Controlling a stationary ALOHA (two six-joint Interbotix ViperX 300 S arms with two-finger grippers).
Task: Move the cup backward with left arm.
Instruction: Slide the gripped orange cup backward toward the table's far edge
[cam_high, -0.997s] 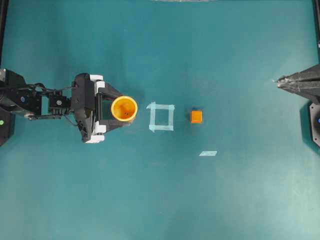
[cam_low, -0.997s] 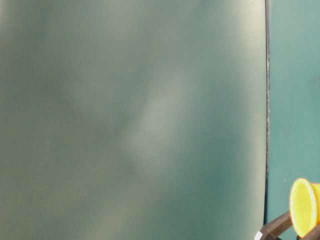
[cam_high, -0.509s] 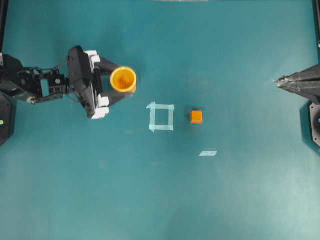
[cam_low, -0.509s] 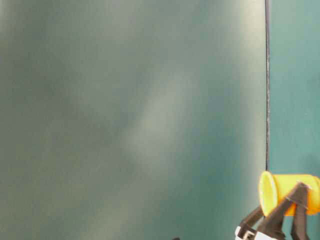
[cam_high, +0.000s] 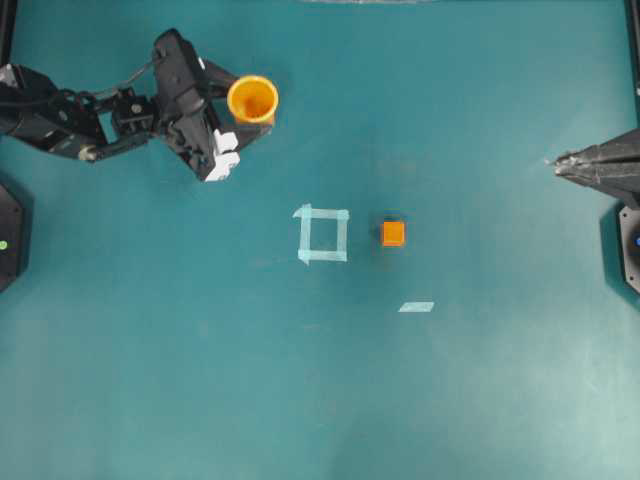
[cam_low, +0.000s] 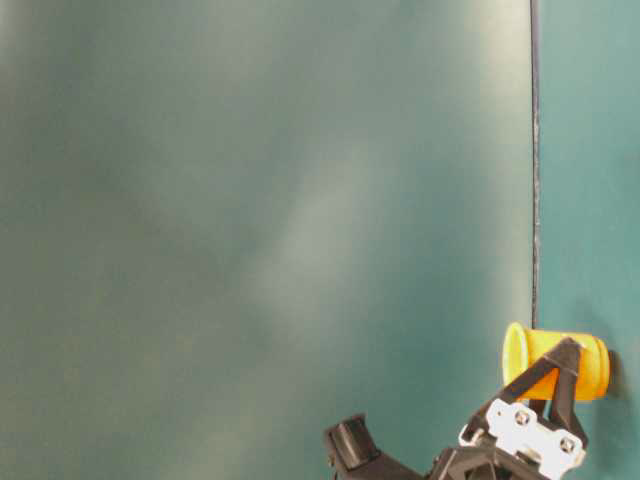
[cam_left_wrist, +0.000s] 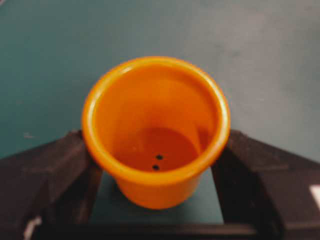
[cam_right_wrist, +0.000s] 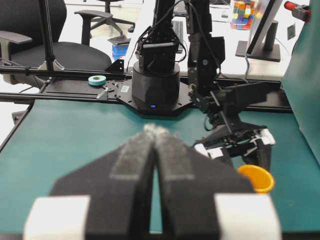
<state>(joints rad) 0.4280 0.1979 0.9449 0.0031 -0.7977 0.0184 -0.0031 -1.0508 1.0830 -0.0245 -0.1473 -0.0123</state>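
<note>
from overhead, the cup (cam_high: 252, 100) sits upright toward the far edge of the green table (cam_high: 450, 400), a little left of the middle, between the two fingers of the left gripper (cam_high: 250, 108), which hold it at its sides with the jaws spread wide around it. the left arm (cam_high: 70, 105) reaches in from the left edge. a taped square (cam_high: 323, 233), a small orange cube (cam_high: 393, 233) and a strip of tape (cam_high: 416, 307) lie near the middle, well apart from the cup. the right gripper (cam_high: 556, 163) rests at the right edge, its tips together.

from table level, the cup (cam_low: 556, 362) shows between the black fingers (cam_low: 545, 372).

the left wrist view shows the cup (cam_left_wrist: 156, 130) clamped on both sides.

the right wrist view shows the right gripper (cam_right_wrist: 156, 131) closed, the cup (cam_right_wrist: 255, 178) beyond it.
</note>
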